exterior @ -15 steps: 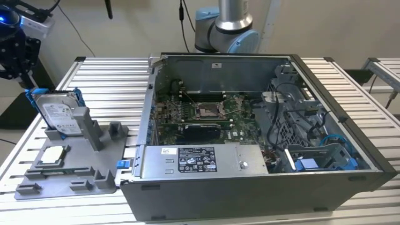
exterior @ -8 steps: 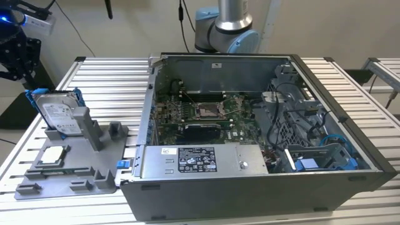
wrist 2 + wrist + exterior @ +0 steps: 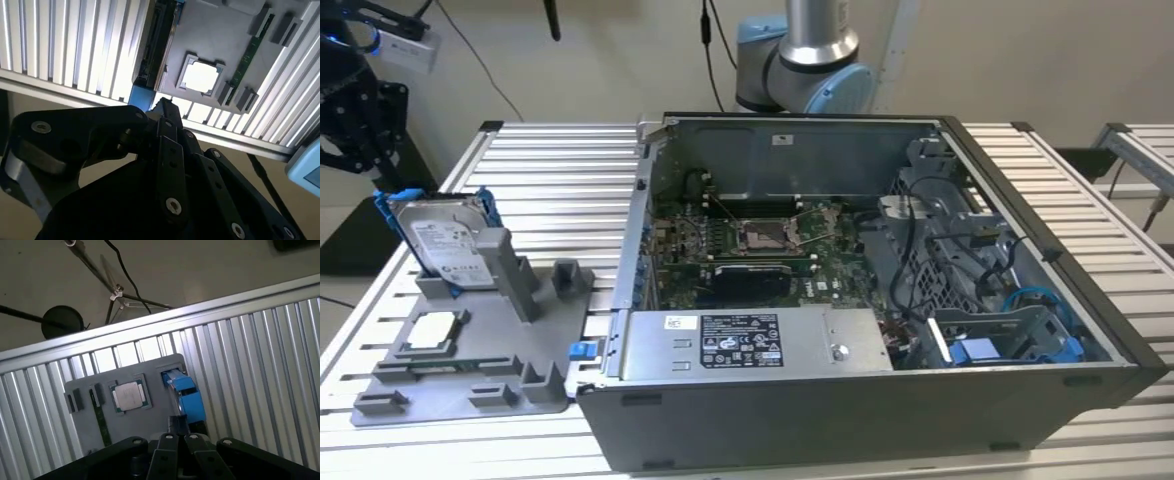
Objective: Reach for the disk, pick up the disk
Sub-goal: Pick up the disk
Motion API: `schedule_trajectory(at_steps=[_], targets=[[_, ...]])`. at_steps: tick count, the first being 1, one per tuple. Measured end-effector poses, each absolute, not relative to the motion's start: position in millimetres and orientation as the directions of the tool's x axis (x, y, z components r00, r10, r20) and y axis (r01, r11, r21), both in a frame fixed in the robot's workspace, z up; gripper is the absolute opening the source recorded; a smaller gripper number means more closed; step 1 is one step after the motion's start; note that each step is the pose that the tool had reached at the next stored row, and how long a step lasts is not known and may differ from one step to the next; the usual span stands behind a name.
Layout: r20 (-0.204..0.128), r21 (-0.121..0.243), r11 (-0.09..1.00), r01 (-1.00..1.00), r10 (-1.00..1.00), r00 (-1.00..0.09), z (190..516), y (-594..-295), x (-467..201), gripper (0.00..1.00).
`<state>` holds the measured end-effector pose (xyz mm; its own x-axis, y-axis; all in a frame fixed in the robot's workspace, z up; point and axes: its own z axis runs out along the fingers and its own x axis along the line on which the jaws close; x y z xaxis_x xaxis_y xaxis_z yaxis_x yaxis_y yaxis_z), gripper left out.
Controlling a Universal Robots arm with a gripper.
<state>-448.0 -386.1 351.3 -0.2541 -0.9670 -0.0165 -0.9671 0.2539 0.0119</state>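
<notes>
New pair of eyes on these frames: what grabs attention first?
The open computer case in the middle of the exterior view, motherboard exposed. At that view's left the disk stands upright in its blue frame on a grey fixture, a square chip lying flat nearby. In the first wrist view the hand hangs close to the disk's blue frame.

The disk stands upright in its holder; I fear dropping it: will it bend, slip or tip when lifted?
Probably rigid and heavy for its size: the disk looks metal. Standing on edge in the holder, it might tip if nudged sideways.
</notes>
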Motion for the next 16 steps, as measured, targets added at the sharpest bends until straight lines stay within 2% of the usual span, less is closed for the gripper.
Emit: schedule_trajectory(at_steps=[16], targets=[[-0.019,0.009,0.248,-0.969,-0.968,-0.249,340,-375,-449,0.0]])
